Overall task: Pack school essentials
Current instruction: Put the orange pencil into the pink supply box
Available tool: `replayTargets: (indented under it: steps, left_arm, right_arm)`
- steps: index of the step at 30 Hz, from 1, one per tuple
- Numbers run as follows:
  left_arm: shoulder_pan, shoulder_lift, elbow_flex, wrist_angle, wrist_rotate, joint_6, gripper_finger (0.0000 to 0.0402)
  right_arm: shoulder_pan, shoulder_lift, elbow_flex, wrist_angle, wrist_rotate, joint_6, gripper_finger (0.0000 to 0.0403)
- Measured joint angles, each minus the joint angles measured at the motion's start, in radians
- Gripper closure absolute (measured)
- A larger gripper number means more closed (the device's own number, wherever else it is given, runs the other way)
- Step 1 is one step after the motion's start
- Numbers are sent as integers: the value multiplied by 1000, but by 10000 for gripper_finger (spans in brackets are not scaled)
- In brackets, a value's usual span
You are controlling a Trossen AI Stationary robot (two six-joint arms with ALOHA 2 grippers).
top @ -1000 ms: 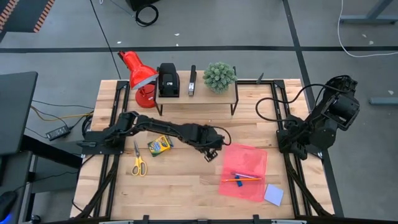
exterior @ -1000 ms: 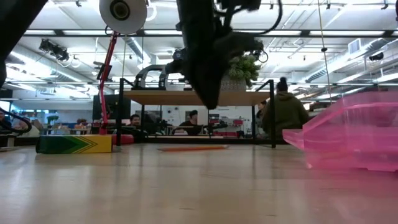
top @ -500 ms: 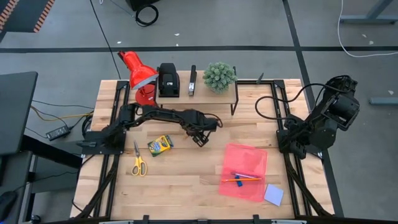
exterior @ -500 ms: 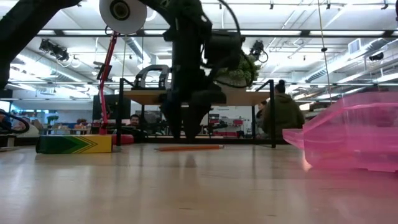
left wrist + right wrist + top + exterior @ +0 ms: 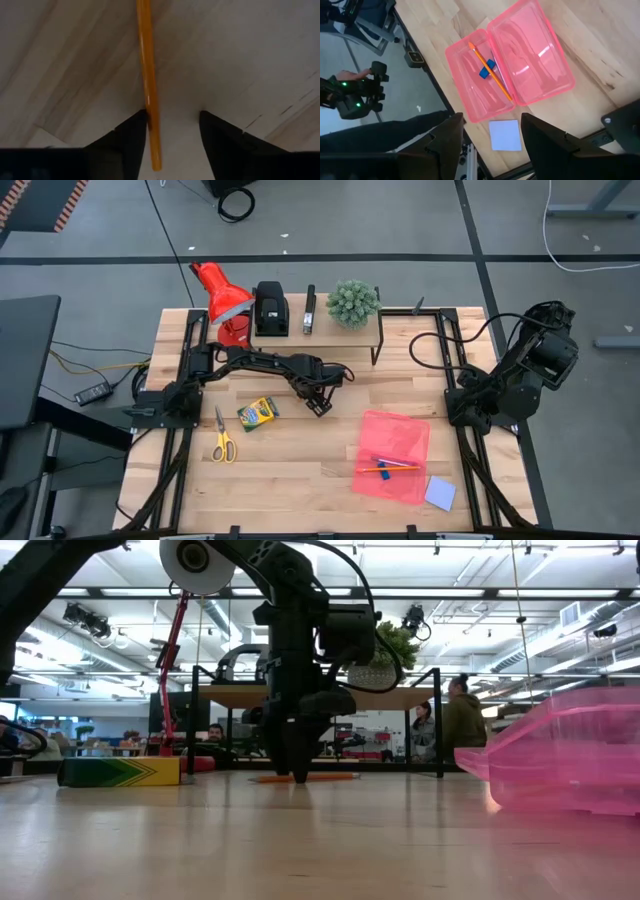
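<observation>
My left gripper (image 5: pixel 318 406) is open and down at the tabletop in mid-table. Its fingers stand on either side of an orange pencil (image 5: pixel 146 60) lying flat on the wood (image 5: pixel 325 778). An open pink case (image 5: pixel 400 435) lies to the right. It holds a second orange pencil (image 5: pixel 495 80), a blue eraser (image 5: pixel 484 73) and a pen (image 5: pixel 397 463). The lavender-blue notepad (image 5: pixel 440 492) lies beside the case's near-right corner. The crayon box (image 5: pixel 257 414) and yellow-handled scissors (image 5: pixel 222 438) lie on the left. My right gripper (image 5: pixel 492 145) is open, folded back at the right edge. My left gripper comes from above, pointing down, with its fingers across the pencil's length near one end. The pencil lies right along the inner edge of one finger (image 5: pixel 132 135), with a wide gap to the other. Whether that finger touches it, I cannot tell.
A raised shelf (image 5: pixel 315 335) along the far edge carries black desk devices and a small plant (image 5: pixel 353 302), with a red lamp (image 5: pixel 222 295) at its left end. There is bare wood between the crayon box and the pink case. People sit in the room beyond.
My left gripper has moved from beside the pink case's left edge toward the table's far-left. It has come down over the orange pencil until its fingertips reach the table. The pencil and everything else have stayed put.
</observation>
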Motion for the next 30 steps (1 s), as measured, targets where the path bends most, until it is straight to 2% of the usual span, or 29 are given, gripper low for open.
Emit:
replayTargets:
  steps: [18,24,27,30]
  left_arm:
    - [0,4,-6,17,8,59,384]
    - [-1,8,30,-10,6,59,384]
    - [-2,16,77,-48,6,60,386]
    - [-8,20,133,-21,20,60,395]
  right_arm:
    - [0,0,0,0,35,1,196]
    - [0,0,0,0,35,1,196]
    - [0,0,0,0,35,0,196]
    - [0,0,0,-1,35,-2,196]
